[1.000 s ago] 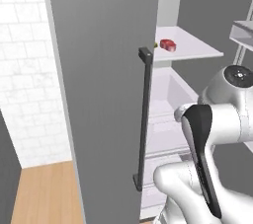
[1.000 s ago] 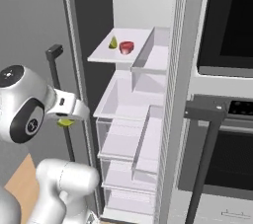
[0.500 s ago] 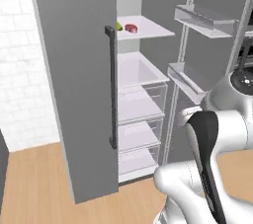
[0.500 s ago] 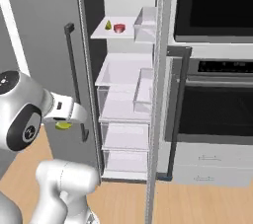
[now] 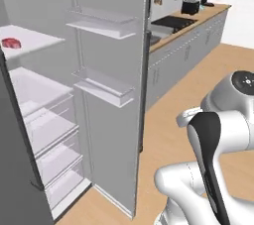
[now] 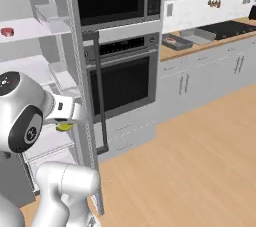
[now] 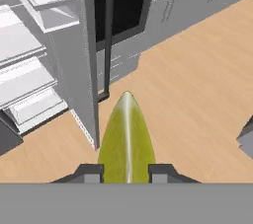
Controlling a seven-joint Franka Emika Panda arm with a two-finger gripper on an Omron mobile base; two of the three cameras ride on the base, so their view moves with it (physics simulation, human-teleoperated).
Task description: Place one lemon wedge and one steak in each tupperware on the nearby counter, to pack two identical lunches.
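Gripper: your gripper [image 7: 126, 171] has its two dark fingertips [image 7: 89, 172] pressed against either side of a lemon wedge [image 7: 126, 139], so it is grasping the wedge; in the right base view you can see the same yellow-green wedge [image 6: 63, 127] tucked under the hand, just in front of the fridge.
Lemon wedge: it points away from the hand, peel ridge up, over the wood floor [image 7: 197, 85] near the foot of the open fridge door [image 7: 89, 55].
Steak: one red steak [image 5: 11, 43] lies on the upper fridge shelf [image 5: 34, 38], close to its middle; you also see it at the far left of the right base view [image 6: 7, 32].
Tupperware: two grey trays sit on the counter [image 6: 210, 41] beside the black cooktop [image 6: 232, 27]; the nearer tray [image 6: 175, 41] has something red in it, the further tray [image 6: 196, 35] sits just beside it.
Fridge: its door stands wide open, with clear drawers [image 5: 47, 135] stacked below the shelf.
Oven: the built-in oven [image 6: 125, 81] stands between the fridge and the counter.
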